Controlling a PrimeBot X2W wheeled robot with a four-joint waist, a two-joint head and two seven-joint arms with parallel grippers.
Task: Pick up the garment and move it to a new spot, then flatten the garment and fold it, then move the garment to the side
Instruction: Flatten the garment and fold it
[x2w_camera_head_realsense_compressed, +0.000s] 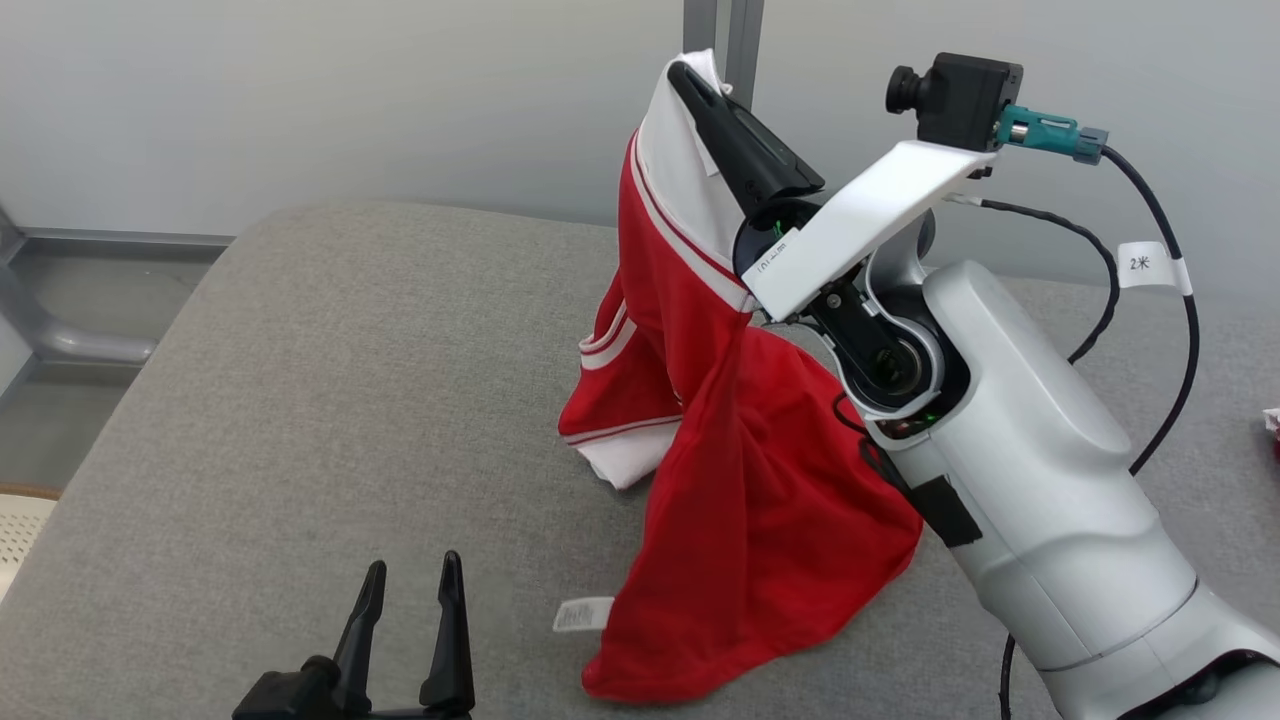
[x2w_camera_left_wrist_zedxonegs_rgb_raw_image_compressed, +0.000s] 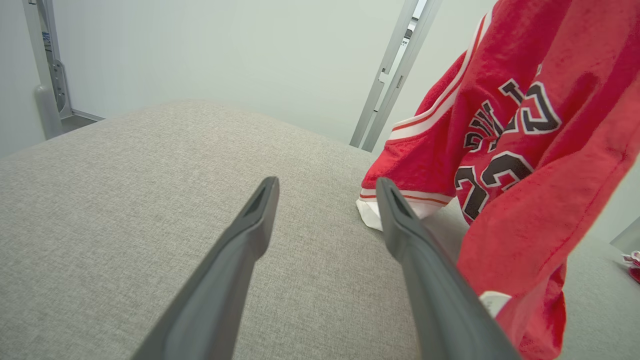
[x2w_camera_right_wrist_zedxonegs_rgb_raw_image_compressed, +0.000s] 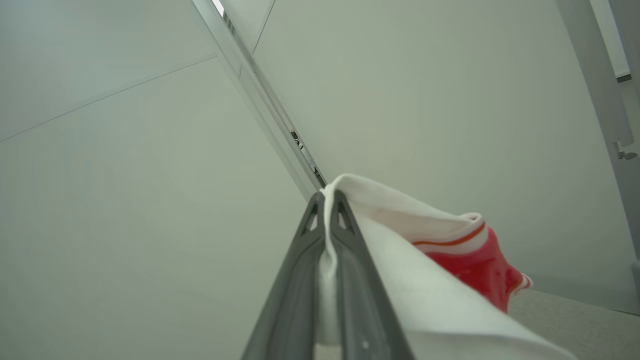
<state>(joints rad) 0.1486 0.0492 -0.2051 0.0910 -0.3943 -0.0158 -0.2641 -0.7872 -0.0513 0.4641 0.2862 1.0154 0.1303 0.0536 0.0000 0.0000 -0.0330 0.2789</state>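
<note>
Grey fabric covers the surface (x2w_camera_head_realsense_compressed: 300, 400), with a pale wall behind it. The red garment (x2w_camera_head_realsense_compressed: 760, 480) hangs near the middle. Its white-trimmed top edge is raised high, and its lower folds and hem trail on the surface, where a white label (x2w_camera_head_realsense_compressed: 583, 613) lies just beside the hem.

The right tool (x2w_camera_head_realsense_compressed: 682, 72) is clenched on that white edge. In the right wrist view its fingers (x2w_camera_right_wrist_zedxonegs_rgb_raw_image_compressed: 345, 235) stand pressed together with the cloth pinched between them, pointing up toward the wall. The left tool (x2w_camera_head_realsense_compressed: 413, 565) is released, with its jaws wide apart and nothing in them. It sits low at the near edge of the surface, apart from the garment. In the left wrist view it (x2w_camera_left_wrist_zedxonegs_rgb_raw_image_compressed: 326, 182) points toward the sleeve and the printed front.

The step in hand looks like the first one, picking up and moving. The lift is partly made, since the garment's lower part rests on the surface.

The next move probably calls for the right arm to carry the garment to a fresh spot and lower it without bunching it. The garment hangs twisted from a single pinch, so it is unlikely to lie flat by itself. The left tool may have to take a second edge, perhaps the hem or the near sleeve, so the two arms can draw it out for flattening.
</note>
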